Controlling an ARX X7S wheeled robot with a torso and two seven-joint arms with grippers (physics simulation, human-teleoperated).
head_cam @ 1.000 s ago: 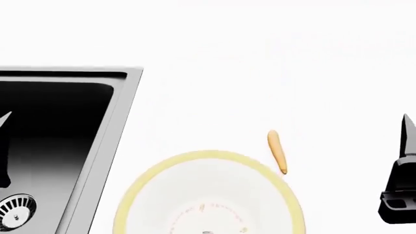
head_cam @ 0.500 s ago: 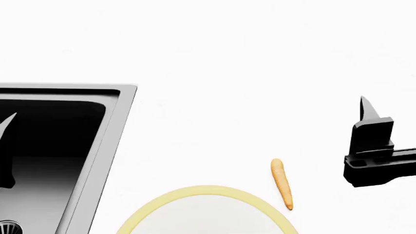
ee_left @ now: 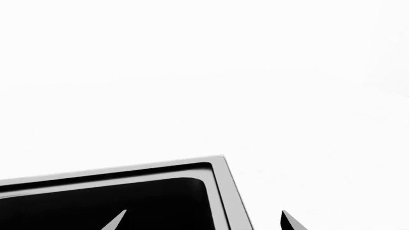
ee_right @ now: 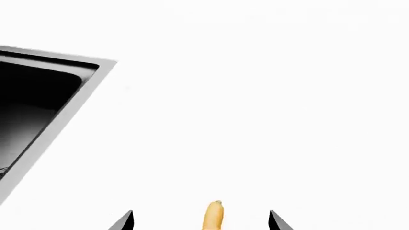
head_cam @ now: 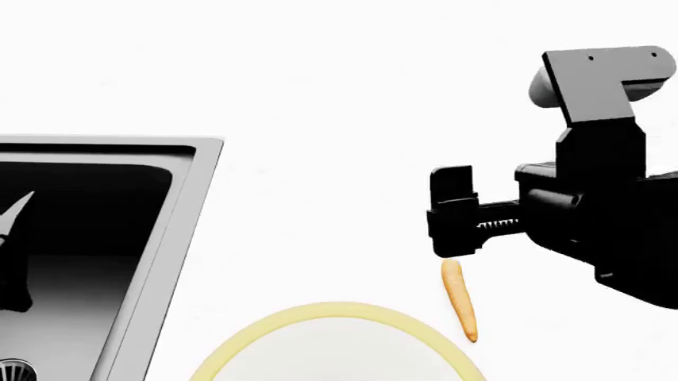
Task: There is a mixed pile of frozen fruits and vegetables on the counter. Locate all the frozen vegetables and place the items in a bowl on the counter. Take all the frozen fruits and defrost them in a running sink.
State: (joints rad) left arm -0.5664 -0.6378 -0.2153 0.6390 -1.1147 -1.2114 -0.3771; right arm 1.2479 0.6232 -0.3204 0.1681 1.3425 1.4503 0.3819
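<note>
The right hand [head_cam: 450, 238] hangs spread apart just above the carrot [head_cam: 459, 300], which lies on the table [head_cam: 339, 95] right of the bowl [head_cam: 339, 337]. The left hand [ee_left: 204, 221], also apart, straddles the sink [head_cam: 106, 238] rim.

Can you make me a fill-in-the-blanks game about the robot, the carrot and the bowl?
1. The carrot lies on the white ____.
2. The rim of the bowl is colored ____.
3. In the right wrist view, the carrot shows between the two fingertips of the right gripper, so the gripper is ____.
4. The left gripper hangs over a corner of the ____.

Missing words: counter, yellow, open, sink.
</note>
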